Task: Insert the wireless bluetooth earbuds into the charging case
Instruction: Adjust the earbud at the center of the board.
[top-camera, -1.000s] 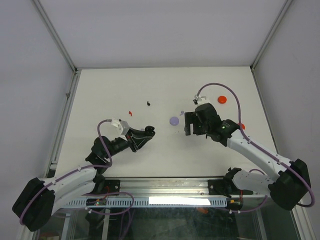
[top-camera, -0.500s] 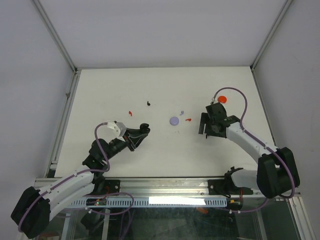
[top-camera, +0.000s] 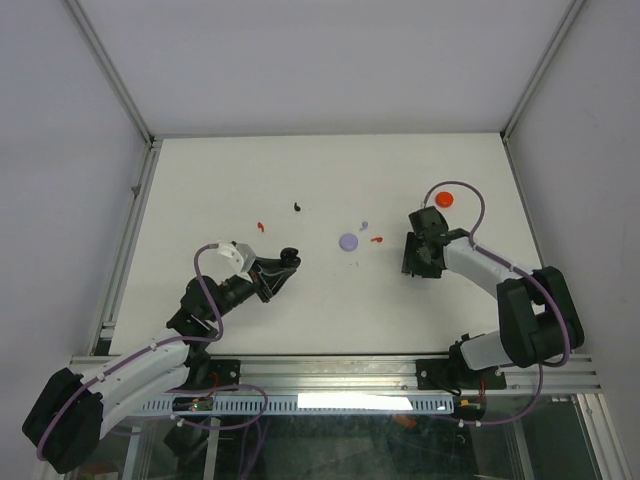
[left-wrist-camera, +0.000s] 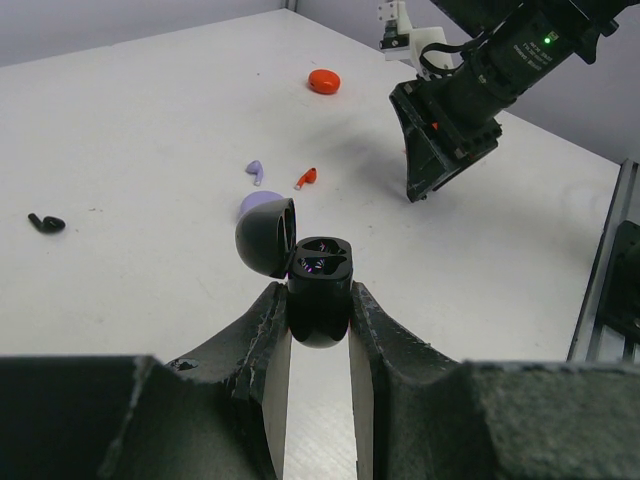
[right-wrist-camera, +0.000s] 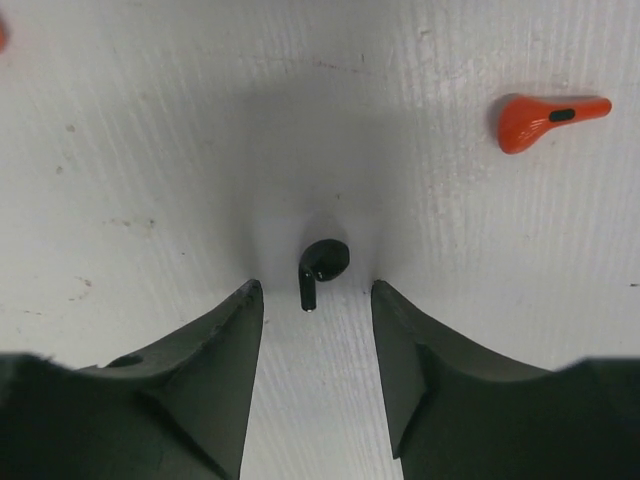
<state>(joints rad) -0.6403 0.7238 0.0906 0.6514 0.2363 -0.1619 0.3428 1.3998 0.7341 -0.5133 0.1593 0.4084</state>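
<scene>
Right hand has dropped to the worktop near its right edge and is narrowing, still unclosed, around a black earbud; left hand keeps gripping the open black charging case.

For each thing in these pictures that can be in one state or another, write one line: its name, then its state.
Black charging case: lid open, sockets empty.
Left gripper: shut on the case.
Right gripper: open, straddling a black earbud lying on the table.
Red earbud: lying loose.

Both arms are white with black joints. Purple cables loop along them. A green light glows on the right wrist.
</scene>
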